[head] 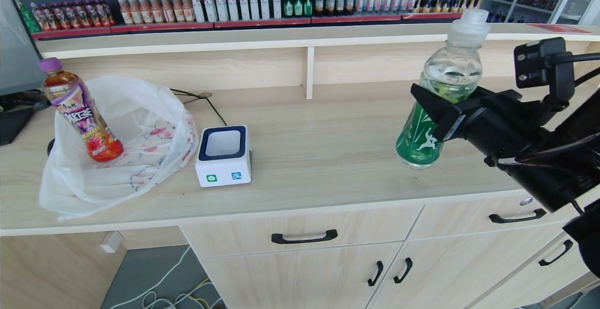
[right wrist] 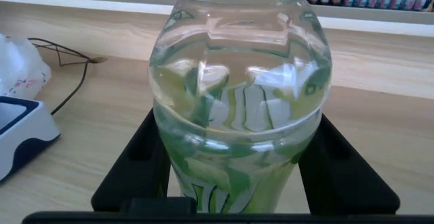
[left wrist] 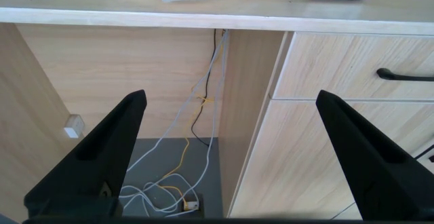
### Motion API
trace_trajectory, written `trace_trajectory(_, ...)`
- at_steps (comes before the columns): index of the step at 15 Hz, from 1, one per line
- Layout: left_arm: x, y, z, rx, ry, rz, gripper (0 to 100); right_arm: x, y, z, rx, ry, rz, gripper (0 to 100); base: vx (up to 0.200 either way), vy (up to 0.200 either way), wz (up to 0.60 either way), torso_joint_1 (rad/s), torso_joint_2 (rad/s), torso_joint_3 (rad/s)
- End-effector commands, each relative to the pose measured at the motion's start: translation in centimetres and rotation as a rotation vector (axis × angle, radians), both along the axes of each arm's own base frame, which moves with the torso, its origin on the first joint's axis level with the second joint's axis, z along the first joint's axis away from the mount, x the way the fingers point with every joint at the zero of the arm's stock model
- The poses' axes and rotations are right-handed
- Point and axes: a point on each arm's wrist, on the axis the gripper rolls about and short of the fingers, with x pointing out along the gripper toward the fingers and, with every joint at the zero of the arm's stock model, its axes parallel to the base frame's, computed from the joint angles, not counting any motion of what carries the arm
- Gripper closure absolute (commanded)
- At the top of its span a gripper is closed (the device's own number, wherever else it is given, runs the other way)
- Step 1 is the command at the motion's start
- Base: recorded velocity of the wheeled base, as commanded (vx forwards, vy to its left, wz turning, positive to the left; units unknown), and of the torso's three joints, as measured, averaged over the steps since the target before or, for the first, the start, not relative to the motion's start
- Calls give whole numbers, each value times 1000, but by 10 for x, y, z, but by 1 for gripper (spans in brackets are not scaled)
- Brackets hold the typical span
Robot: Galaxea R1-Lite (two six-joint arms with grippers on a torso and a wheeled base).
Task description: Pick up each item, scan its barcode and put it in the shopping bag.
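Green-labelled bottle [head: 450,70] is the item being worked on, and I'd judge the pick-up step has only just been reached: the grip is made, and its base looks to be on or barely off the counter [head: 318,159], I can't tell which. Nearest of all, below the counter's front edge and facing the cabinet, the left gripper [left wrist: 227,149] hangs with its fingers spread wide and nothing between them. Up above the counter, close to the front edge toward the right end, the right gripper [head: 443,112] has its fingers closed around the bottle's middle, at the top of the label. The bottle's long axis is near upright, white cap up, leaning a little toward the right end. Farther along, left of centre and well apart from the bottle, sits the white scanner [head: 223,155], its window facing up. Just beside it, toward the left end, the shopping bag [head: 140,126] lies open with a tea bottle [head: 79,112] leaning inside, purple cap up, so that one looks done. The next move, as I see it, calls for a carry leftward to the scanner and a tip of the bottle so the label faces down at the window; I can't see where the barcode sits. Behind the counter's back edge runs a shelf of drinks [head: 281,4]
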Motion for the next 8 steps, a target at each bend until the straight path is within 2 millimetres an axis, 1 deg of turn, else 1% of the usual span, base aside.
trace_trajectory(1, 0, 0, 0, 0, -1, 2, 0, -36, -14, 15, 21, -61, 9, 100, 0, 0, 0, 0, 0, 0)
trace_trajectory(2, 0, 0, 0, 0, -1, 2, 0, -47, -19, 17, 16, -76, 7, 100, 0, 0, 0, 0, 0, 0)
trace_trajectory(5, 0, 0, 0, 0, -1, 0, 0, -79, -26, 9, -2, -83, 39, 100, 0, 0, 0, 0, 0, 0)
trace_trajectory(7, 0, 0, 0, 0, -1, 0, 0, -91, -30, 4, -36, -92, 46, 100, 0, 0, 0, 0, 0, 0)
trace_trajectory(8, 0, 0, 0, -2, -1, 0, 0, -97, -27, 0, -64, -94, 62, 100, 0, 0, 0, 0, 0, 0)
